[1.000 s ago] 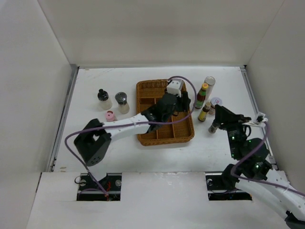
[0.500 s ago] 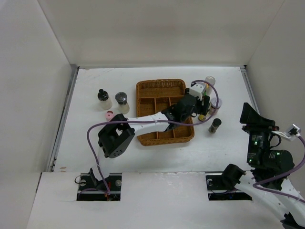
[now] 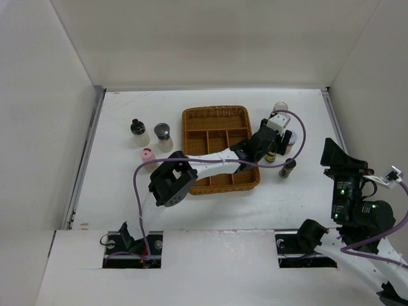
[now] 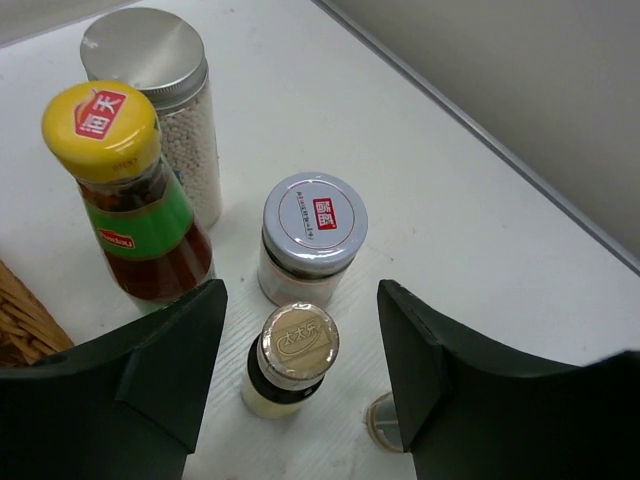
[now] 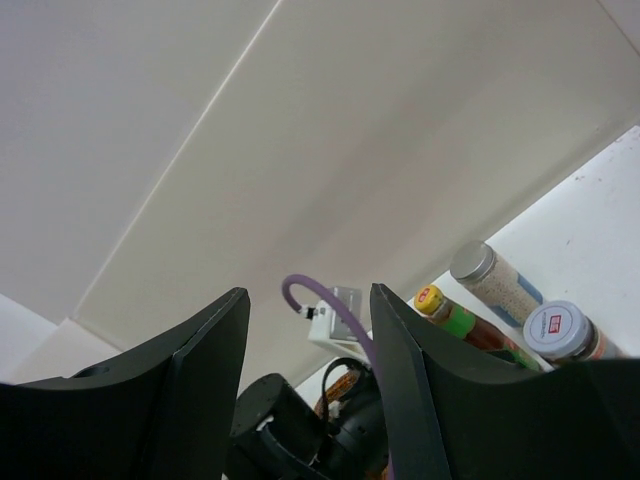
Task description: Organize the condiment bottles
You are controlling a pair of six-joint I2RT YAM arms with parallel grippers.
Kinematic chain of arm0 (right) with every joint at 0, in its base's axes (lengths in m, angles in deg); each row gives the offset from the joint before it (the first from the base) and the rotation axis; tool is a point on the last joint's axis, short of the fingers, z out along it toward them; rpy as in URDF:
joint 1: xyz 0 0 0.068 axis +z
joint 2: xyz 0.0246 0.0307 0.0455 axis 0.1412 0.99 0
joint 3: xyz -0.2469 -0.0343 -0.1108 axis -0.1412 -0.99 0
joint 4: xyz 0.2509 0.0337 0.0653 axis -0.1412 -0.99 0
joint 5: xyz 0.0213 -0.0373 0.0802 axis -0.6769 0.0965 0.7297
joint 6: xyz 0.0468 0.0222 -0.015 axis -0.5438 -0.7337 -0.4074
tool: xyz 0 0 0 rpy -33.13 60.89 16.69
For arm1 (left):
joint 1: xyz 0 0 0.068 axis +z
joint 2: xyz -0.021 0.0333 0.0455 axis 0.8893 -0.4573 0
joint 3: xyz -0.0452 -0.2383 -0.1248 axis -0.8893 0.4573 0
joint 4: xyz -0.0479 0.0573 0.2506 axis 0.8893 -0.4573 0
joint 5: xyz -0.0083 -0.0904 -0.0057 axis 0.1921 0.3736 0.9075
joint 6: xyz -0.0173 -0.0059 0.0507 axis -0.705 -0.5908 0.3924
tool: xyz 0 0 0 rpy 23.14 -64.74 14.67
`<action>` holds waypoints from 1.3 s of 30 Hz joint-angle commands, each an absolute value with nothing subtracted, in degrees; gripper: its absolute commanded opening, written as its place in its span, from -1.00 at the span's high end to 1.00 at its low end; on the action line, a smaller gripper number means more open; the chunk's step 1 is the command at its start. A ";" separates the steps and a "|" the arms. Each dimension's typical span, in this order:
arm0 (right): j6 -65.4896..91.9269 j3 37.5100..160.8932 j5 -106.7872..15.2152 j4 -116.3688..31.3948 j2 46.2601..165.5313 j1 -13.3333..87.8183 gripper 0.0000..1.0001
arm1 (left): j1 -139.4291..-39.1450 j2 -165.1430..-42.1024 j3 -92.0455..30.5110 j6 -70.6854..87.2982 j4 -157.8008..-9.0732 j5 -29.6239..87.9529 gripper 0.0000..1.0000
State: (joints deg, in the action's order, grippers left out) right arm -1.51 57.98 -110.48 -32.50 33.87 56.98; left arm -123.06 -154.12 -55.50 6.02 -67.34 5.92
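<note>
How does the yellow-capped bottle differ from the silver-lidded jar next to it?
The yellow-capped bottle has a printed yellow cap; the silver-lidded jar has a plain metal lid. The bottle holds dark reddish sauce behind a green label; the jar shows white granules. Both stand upright, adjacent.

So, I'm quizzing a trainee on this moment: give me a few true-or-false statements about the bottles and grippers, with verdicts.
1. The left gripper is open above the small gold-capped bottle. True.
2. The right gripper holds a bottle. False: it is open and empty.
3. The yellow-capped bottle lies on its side. False: it stands upright beside the silver-lidded jar.
4. Three containers stand left of the wicker tray. True: the black-capped bottle, the silver-topped bottle and the pink-lidded jar.
</note>
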 commanded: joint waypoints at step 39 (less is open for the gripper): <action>1.14 50.20 -103.79 -20.98 53.46 70.56 -0.13 | -93.43 -122.50 -27.23 3.54 -59.00 -6.53 0.62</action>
State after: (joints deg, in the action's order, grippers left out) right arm 0.81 50.75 -105.50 -23.30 52.76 69.17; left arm -96.55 -119.02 -25.95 5.10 -62.56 -6.14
